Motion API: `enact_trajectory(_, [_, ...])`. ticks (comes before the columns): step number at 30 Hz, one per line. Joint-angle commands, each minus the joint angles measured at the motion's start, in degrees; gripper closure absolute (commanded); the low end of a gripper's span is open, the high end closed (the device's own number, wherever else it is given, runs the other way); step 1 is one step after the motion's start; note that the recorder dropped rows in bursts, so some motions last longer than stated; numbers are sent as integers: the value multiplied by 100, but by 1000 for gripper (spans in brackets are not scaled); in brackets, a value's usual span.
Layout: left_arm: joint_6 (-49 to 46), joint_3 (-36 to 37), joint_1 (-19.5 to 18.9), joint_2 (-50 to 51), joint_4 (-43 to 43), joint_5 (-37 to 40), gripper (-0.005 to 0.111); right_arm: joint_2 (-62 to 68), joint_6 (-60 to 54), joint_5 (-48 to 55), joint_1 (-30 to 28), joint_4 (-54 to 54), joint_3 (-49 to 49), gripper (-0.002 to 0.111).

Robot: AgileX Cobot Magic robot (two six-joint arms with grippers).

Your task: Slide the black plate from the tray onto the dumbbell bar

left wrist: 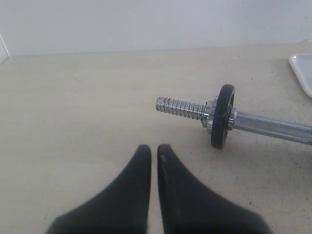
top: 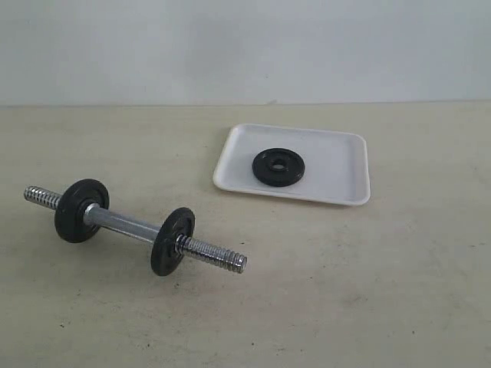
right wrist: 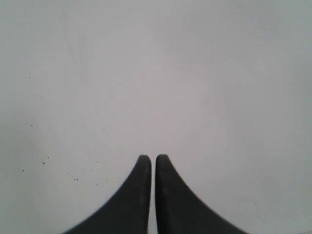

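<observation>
Left gripper (left wrist: pixel 153 148) closed, apart from end of dumbbell bar (left wrist: pixel 265 125).

Bare test bench — beige tabletop (top: pixel 383 307); plain white wall (top: pixel 245 46).

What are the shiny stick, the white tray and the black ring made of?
The dumbbell bar looks like chromed steel: mirror-bright, threaded ends. The tray seems smooth white plastic, with rounded corners. The black plate is matte: painted metal or rubber-coated, can't tell.
</observation>
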State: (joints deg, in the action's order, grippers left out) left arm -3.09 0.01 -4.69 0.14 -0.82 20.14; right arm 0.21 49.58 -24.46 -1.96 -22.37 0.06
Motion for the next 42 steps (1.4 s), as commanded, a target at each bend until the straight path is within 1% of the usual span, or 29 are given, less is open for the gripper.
enact_trajectory(1, [15,-1,-24,-14,-27,-64,102,-21,-24,-45,-31,-60,-6,107])
enact_trajectory(5, [-20,-1,-24,-14,2,-63,102,-21,-24,-45,-19,-61,-6,107])
enact_trajectory(9, [-341,-1,-24,-14,556,-100,102,-21,-13,-45,-19,-61,-6,107])
enact_trajectory(12, [-441,-1,-24,-14,642,-524,102,-21,-13,-45,-19,-61,-6,107])
enact_trajectory(13, [-441,-1,-24,-14,517,-871,102,-21,-13,-45,-19,-61,-6,107])
enact_trajectory(16, [-377,-1,-24,-14,-434,-2095,102,-21,-13,-10,-19,-61,-6,107])
enact_trajectory(18, [-313,-1,-24,-14,-918,-2957,102,-21,-13,48,-19,-61,-6,107])
enact_trajectory(21, [-114,-1,-24,-14,-1041,-4032,102,-21,-13,250,-19,-61,-6,107])
enact_trajectory(23, [-114,-1,-24,-14,-1041,-4464,102,-21,-2,400,-19,-61,-6,107])
enact_trajectory(24, [35,-1,-24,-14,-1041,-4601,102,-21,-2,455,-19,-61,-6,107])
enact_trajectory(25, [361,-1,-24,-14,-1041,-4612,102,-21,-2,512,-19,-61,-6,107])
enact_trajectory(28, [2594,-1,-24,-14,-1041,-4453,102,-21,-2,594,-19,-61,-6,107])
enact_trajectory(29, [3520,-1,-24,-14,-1041,-4377,102,-21,-2,608,-19,-61,-6,107])
enact_trajectory(30, [4023,-1,-24,-14,-1041,-4314,102,-21,-2,621,-19,-61,-6,107])
enact_trajectory(32, [4726,-1,-24,-14,-1029,-4164,102,-21,-2,633,-19,-61,-6,107])
enact_trajectory(34, [4625,-1,-24,-14,-1015,-4090,102,-21,-2,649,-19,-61,-6,107])
enact_trajectory(38, [3815,-1,-24,-14,-1015,-3988,102,-21,-2,723,-19,-61,-6,107])
enact_trajectory(42, [3793,-1,-24,-14,-1015,-3988,102,-21,-14,989,-19,-61,-6,107])
